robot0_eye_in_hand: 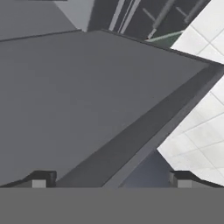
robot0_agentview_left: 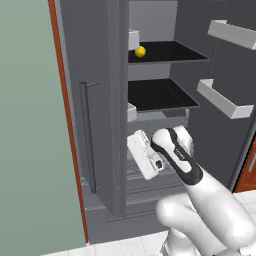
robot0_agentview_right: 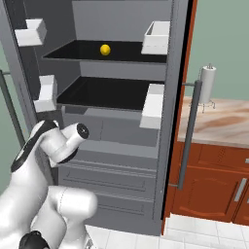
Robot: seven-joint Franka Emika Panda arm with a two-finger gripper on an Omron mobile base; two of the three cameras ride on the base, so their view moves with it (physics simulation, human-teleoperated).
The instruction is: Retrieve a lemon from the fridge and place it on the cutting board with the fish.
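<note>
A: Where is the lemon?

B: It sits on the top black shelf inside the fridge. The doors are open. In the right base view the lemon lies near the middle of that shelf, well apart from a white bin on the right door.

A: Is the robot touching it?

B: No. The arm is low, in front of the grey drawers. The lemon is high above it.

A: What about the pincer?

B: In the hand view its two dark tips stand far apart, so it is wide open. Nothing is between them. It looks at a flat grey part of the fridge and some white floor tiles.

A: What else is there?

B: A second black shelf sits under the first one. White bins hang on the open door. In the right base view, a paper towel roll stands on a table with red-brown cupboards below.
</note>
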